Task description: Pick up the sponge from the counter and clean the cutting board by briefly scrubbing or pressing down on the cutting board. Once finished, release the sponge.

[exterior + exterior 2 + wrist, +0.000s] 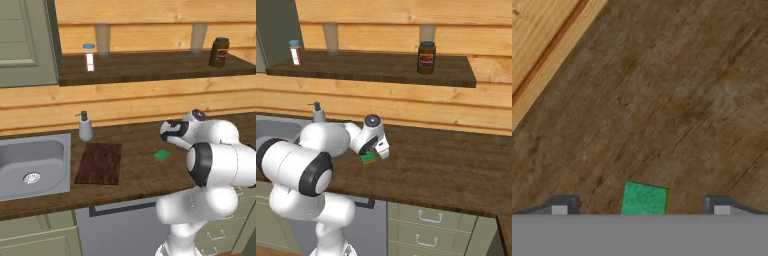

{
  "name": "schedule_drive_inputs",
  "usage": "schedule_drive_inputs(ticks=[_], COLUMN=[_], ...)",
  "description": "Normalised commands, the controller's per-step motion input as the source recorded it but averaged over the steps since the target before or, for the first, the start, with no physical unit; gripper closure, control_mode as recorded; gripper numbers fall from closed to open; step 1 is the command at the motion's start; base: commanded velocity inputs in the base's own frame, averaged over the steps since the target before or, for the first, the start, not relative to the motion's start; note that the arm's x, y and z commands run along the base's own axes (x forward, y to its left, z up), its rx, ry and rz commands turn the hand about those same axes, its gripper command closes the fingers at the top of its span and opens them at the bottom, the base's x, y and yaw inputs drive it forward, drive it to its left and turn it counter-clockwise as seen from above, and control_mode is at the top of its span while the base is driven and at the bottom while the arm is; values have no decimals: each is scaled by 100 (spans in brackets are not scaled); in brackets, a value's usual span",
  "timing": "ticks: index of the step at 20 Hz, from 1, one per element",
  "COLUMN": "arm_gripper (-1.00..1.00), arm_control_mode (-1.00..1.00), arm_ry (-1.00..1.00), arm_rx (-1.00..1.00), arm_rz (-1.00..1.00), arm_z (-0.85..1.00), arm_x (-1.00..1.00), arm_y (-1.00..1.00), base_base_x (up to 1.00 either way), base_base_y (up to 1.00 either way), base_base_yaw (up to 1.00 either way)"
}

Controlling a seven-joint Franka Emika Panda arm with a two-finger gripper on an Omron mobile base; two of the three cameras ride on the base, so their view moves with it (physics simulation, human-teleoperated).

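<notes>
The sponge (162,155) is seen flat on the counter (140,175), well apart from the cutting board (100,163), on the side away from the sink (31,166). The gripper (640,207) is held well above the sponge with jaws spread wide, nothing gripped, sponge lying well below the fingertips (560,207). The soap dispenser (85,126) is seen just behind the board's far edge.

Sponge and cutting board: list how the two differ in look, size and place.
Colour: the sponge is bright green with a thin yellow edge; the cutting board is dark reddish-brown with streaky grain.
Size: the sponge is far smaller than the cutting board.
Place: the cutting board lies beside the sink, below the soap dispenser; the sponge lies apart from it, well below the open fingertips of the gripper.
Both lie flat on the counter.
</notes>
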Motion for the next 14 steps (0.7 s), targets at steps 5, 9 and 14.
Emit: schedule_drive_inputs(ticks=[5, 9, 14], arm_gripper=[-100, -100, -100], arm_control_mode=[-100, -100, -100], arm_ry=[-30, -34, -21], arm_rx=[-9, -22, -26], arm_rz=[6, 17, 31], arm_z=[100, 89, 20], arm_x=[-26, -68, -99], arm_y=[-31, -1, 0], base_base_x=[0, 0, 0], base_base_y=[0, 0, 0], base_base_yaw=[0, 0, 0])
